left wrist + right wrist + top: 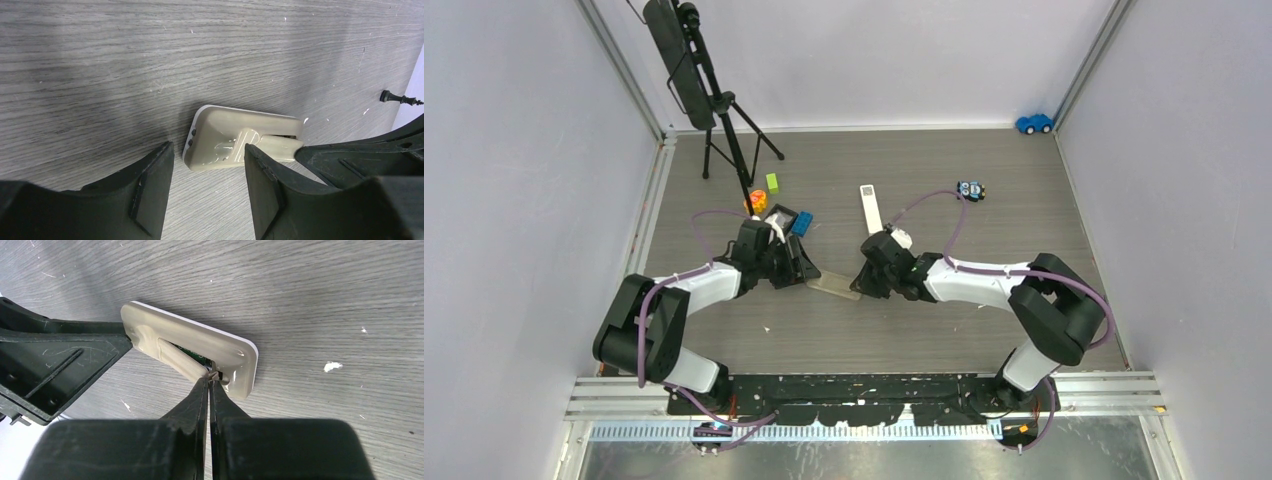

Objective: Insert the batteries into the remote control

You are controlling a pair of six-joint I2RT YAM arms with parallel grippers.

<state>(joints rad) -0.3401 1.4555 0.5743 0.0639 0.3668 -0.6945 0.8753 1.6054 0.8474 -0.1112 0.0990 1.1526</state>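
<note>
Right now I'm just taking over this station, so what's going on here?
Both arms are at the flat beige plastic remote control, face down on the grey wood-grain table. The right gripper is shut, tips at the end of the remote's battery cover, which looks partly raised. The left gripper is open, one finger against the remote's other end.
</note>
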